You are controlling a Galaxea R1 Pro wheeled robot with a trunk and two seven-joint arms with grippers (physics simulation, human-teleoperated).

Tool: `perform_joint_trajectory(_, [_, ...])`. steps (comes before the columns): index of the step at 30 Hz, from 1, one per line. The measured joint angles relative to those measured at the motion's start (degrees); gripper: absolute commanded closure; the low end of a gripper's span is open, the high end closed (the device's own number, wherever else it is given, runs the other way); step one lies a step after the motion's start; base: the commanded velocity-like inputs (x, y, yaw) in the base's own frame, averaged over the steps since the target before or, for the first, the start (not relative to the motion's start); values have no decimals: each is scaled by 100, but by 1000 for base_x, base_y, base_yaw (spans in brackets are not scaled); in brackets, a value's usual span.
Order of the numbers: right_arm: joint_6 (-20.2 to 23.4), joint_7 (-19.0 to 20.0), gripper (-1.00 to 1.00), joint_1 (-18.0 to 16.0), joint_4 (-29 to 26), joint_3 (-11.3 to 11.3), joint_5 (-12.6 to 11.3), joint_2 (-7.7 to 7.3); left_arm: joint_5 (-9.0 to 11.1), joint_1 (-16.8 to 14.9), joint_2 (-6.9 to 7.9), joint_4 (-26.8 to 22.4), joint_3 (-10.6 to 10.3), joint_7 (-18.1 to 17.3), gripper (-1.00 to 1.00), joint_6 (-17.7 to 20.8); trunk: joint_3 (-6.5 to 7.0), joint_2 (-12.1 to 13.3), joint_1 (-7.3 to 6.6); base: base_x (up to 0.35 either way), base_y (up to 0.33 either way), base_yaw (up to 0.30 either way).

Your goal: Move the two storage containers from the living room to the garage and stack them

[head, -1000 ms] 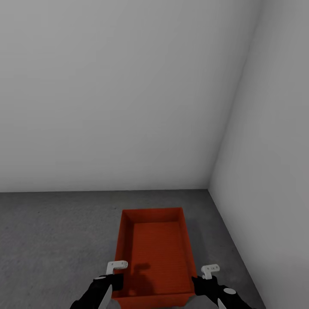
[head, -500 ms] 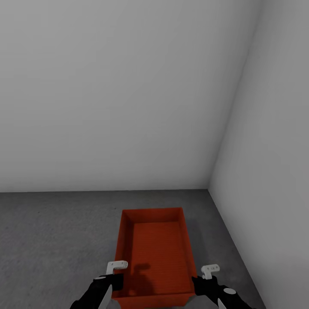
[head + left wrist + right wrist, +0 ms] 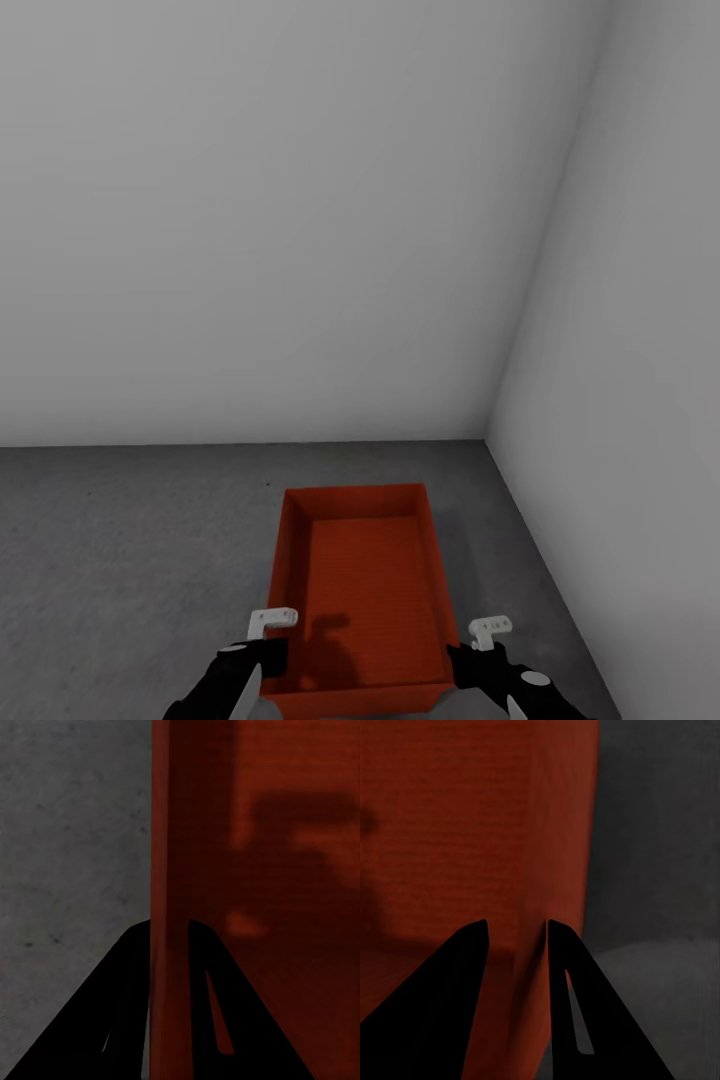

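In the head view, you are looking down into a bare corner where two pale grey walls [image 3: 300,220] meet over a dark grey speckled floor [image 3: 120,560]. One orange-red storage container [image 3: 365,590] sits in the lower centre of the frame, open-topped and empty, its long sides running away from you toward the back wall.

Your left gripper [image 3: 262,650] is at the container's left wall, near the closer end, at the lower left of the box. In the left wrist view the two black fingers [image 3: 97,1020] straddle that thin red wall — one outside over the concrete, one inside over the box bottom — and appear closed on it.

Your right gripper [image 3: 470,655] is at the opposite wall, lower right of the box. The right wrist view shows its fingers [image 3: 442,1005] either side of the right wall, one inside and one outside, not closed on it.

Whether the container rests on the floor or hangs just above it — you cannot tell here.
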Motion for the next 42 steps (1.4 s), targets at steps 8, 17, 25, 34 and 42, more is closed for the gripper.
perform_joint_trajectory(8, [0, 6, 100, 0, -1, -6, 0, -2, -11, 0, -5, -13, 2, 1, 100, 12, 0, 0, 0, 0, 0, 0])
perform_joint_trajectory(17, [-5, -56, 100, 4, -1, 23, -20, 24, 25, 8, -30, -31, -13, 81, 100, 16, 0, 0, 0, 0, 0, 0])
perform_joint_trajectory(25, [-8, -274, 100, 1, -1, 232, -48, 143, 802, 9, 264, 137, -660, 144, 100, -117, 0, 0, 0, 0, 0, 0])
perform_joint_trajectory(34, [-8, -230, 100, 1, 0, 165, 9, 128, 1693, 9, 434, 127, -1465, 382, 100, -134, 0, 0, 0, 0, 0, 0])
perform_joint_trajectory(42, [-9, -192, 100, 1, -2, 141, 14, 129, 2477, 8, 619, 34, -2213, 621, 100, -122, -35, -80, 43, 0, 0, 0])
